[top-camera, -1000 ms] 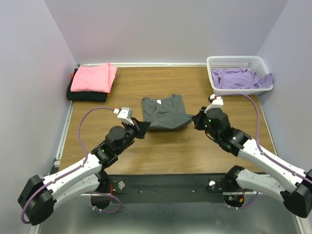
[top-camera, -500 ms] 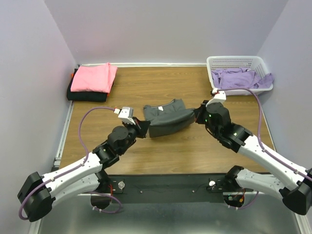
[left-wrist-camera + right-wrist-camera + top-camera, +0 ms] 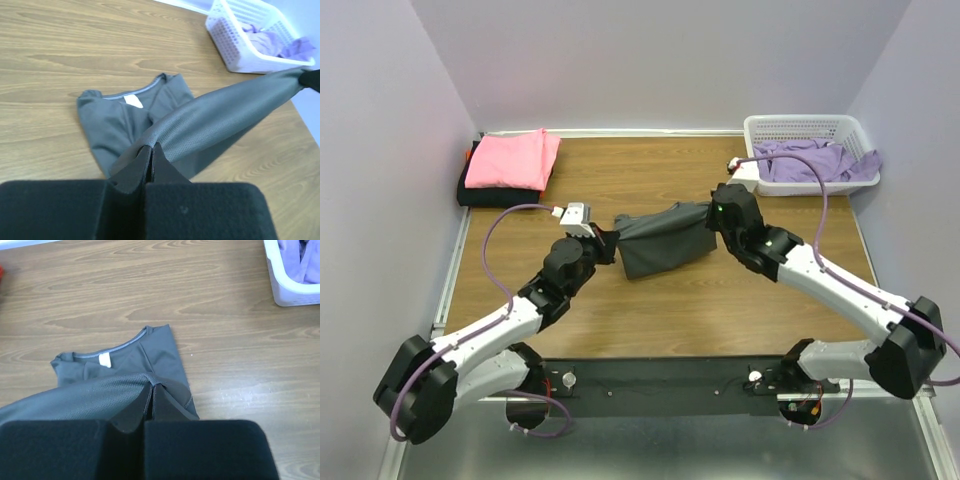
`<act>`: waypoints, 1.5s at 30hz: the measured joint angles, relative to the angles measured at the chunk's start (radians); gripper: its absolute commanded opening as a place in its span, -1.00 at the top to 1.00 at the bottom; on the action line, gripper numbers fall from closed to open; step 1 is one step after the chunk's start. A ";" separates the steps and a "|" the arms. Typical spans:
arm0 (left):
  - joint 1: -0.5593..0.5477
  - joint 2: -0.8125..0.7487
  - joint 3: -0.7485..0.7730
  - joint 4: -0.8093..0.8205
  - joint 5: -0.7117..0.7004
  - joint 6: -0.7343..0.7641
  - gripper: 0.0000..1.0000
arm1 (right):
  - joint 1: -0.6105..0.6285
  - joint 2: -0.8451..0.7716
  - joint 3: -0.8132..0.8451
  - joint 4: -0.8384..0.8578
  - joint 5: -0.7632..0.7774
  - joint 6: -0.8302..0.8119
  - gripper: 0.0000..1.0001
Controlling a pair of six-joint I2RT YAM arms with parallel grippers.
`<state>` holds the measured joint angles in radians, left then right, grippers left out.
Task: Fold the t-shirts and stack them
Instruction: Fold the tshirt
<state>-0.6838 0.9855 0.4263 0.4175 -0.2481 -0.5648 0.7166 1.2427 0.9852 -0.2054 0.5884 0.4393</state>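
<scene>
Both grippers have lifted the near hem of the charcoal grey t-shirt (image 3: 665,242) toward twelve o'clock; from above, mid-way across the table (image 3: 650,315), the left gripper (image 3: 607,243) bites its nine o'clock end and the right gripper (image 3: 712,216) its two o'clock end. Left wrist: jaws pinched shut on the hem, which stretches taut toward two o'clock; collar half lies flat at eleven. Right wrist: jaws pinched on the hem; collar flat at twelve.
</scene>
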 measured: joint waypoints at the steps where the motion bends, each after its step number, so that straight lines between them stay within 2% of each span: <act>1: 0.019 0.019 0.000 0.009 0.016 0.003 1.00 | -0.005 0.018 0.010 0.003 0.000 -0.004 0.97; 9: 0.135 0.182 0.042 0.097 0.137 0.036 1.00 | -0.103 0.215 0.134 0.058 -0.050 -0.039 0.97; 14: 0.225 0.373 0.169 0.146 0.220 0.061 1.00 | -0.190 0.392 0.249 0.087 -0.127 -0.054 0.97; 15: 0.238 0.409 0.197 0.150 0.234 0.064 0.91 | -0.208 0.433 0.283 0.091 -0.145 -0.058 0.74; 16: 0.257 0.460 0.239 0.160 0.257 0.067 0.77 | -0.223 0.471 0.309 0.092 -0.160 -0.063 0.41; 17: 0.279 0.512 0.282 0.165 0.275 0.068 0.26 | -0.243 0.534 0.372 0.092 -0.181 -0.076 0.02; 18: 0.295 0.552 0.317 0.166 0.283 0.068 0.04 | -0.258 0.583 0.421 0.098 -0.196 -0.085 -0.34; 19: 0.306 0.578 0.337 0.166 0.287 0.071 -0.18 | -0.267 0.613 0.450 0.106 -0.210 -0.083 -0.80; 20: 0.333 0.625 0.372 0.166 0.286 0.066 -0.61 | -0.288 0.680 0.519 0.108 -0.243 -0.103 -0.96; 21: 0.345 0.646 0.385 0.163 0.285 0.068 -0.83 | -0.297 0.720 0.562 0.114 -0.267 -0.118 -1.00; 22: 0.358 0.657 0.390 0.160 0.282 0.061 -0.97 | -0.306 0.742 0.583 0.114 -0.279 -0.132 -1.00; 28: 0.372 0.612 0.335 0.151 0.241 0.063 -0.97 | -0.319 0.724 0.576 0.118 -0.378 -0.172 -1.00; 34: 0.369 0.525 0.204 0.198 0.257 0.052 -0.97 | -0.314 0.552 0.358 0.185 -0.473 -0.176 -0.95; 38: 0.369 0.525 0.138 0.233 0.304 0.034 -0.97 | -0.294 0.493 0.245 0.244 -0.521 -0.175 -0.93; 45: 0.365 0.607 0.115 0.336 0.392 -0.009 -0.97 | -0.213 0.490 0.158 0.284 -0.579 -0.175 -0.91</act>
<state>-0.3191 1.5929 0.5411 0.7536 0.1436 -0.5735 0.5037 1.7329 1.1435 0.0784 0.0093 0.2646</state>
